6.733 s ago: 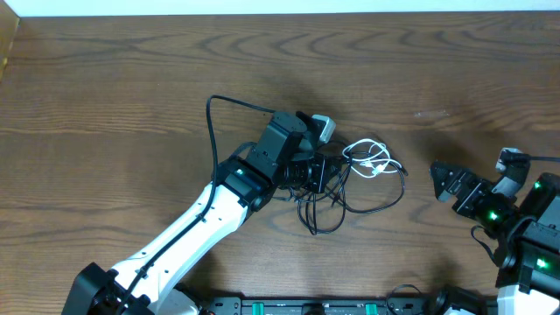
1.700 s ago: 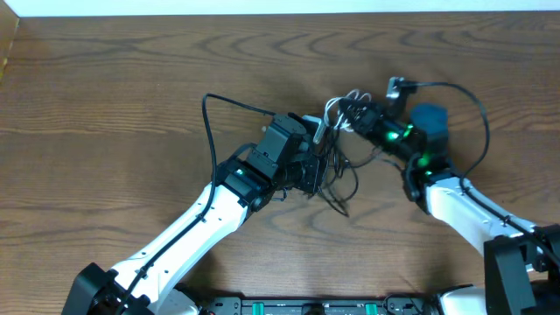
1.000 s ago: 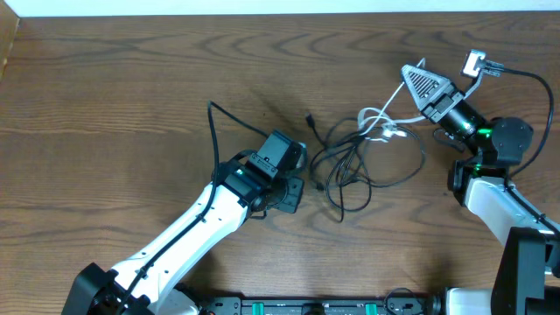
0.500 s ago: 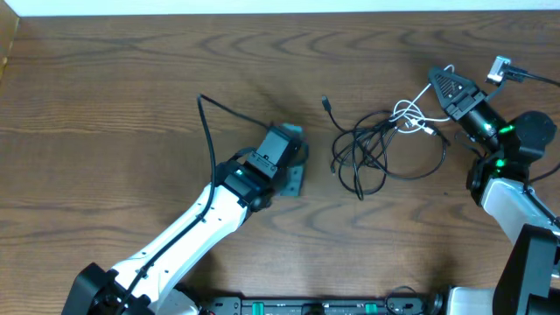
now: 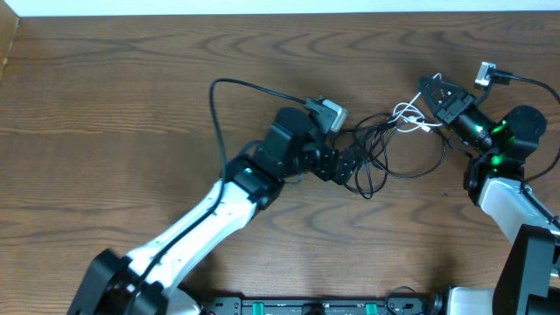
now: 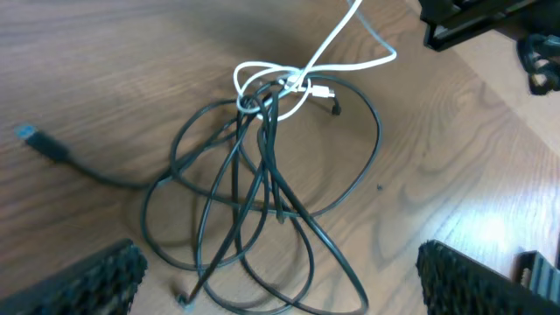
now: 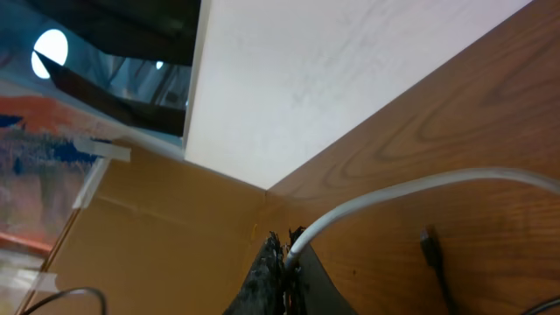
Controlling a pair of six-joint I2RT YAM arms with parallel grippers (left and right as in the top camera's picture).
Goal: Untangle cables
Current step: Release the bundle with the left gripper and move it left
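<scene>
A loose tangle of thin black cables (image 5: 376, 157) lies on the wooden table, with a shorter white cable (image 5: 407, 116) looped through its top. My left gripper (image 5: 344, 166) hovers open over the tangle's left side. In the left wrist view its fingers (image 6: 83, 282) stand wide apart around the lower black loops (image 6: 262, 201), gripping nothing. The white cable (image 6: 311, 70) runs up toward the right arm. My right gripper (image 5: 429, 87) is shut on the white cable (image 7: 394, 197), lifting its end off the table.
A black plug end with a blue tip (image 6: 31, 136) lies apart at the tangle's left. The left arm's own thick black wire (image 5: 219, 92) arches over the table. The table's far edge (image 5: 280, 14) meets a white wall.
My left gripper has opened and shifted forward, over the black cables. The right gripper has shut on the white cable and has moved forward, with the tangle near it.
</scene>
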